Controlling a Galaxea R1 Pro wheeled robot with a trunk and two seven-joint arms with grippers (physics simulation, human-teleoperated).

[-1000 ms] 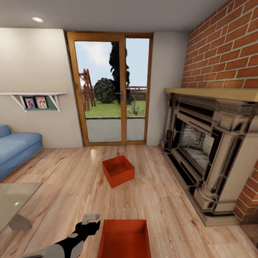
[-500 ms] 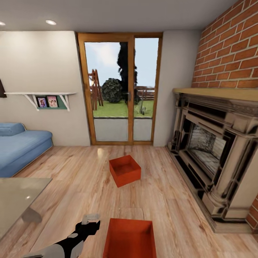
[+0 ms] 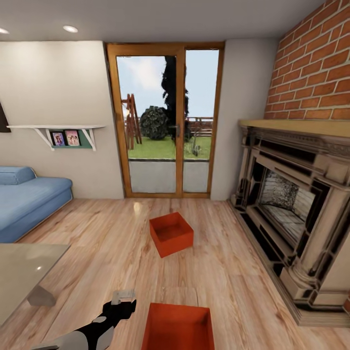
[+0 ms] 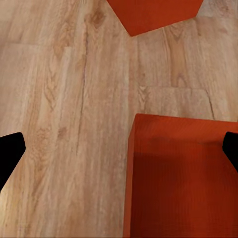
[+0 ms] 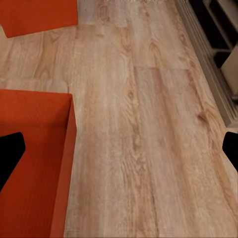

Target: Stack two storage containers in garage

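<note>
Two orange-red open-topped boxes on the light wood plank floor [image 3: 87, 243], living room.

The near orange-red box [image 3: 178, 326] lies just beside the black left gripper [image 3: 122, 297], whose fingers look spread, though the view is poor; the right gripper's [image 5: 119, 148] jaws stand wide. The far box [image 3: 171, 234] sits apart, before the wood-framed glass doors [image 3: 169, 121] and beside the brick fireplace [image 3: 296, 194].

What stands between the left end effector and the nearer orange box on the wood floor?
Nothing visible. The left end effector hangs just beside the nearer storage container, with bare plank floor between them. The other storage container sits farther off, toward the glass doors.
</note>
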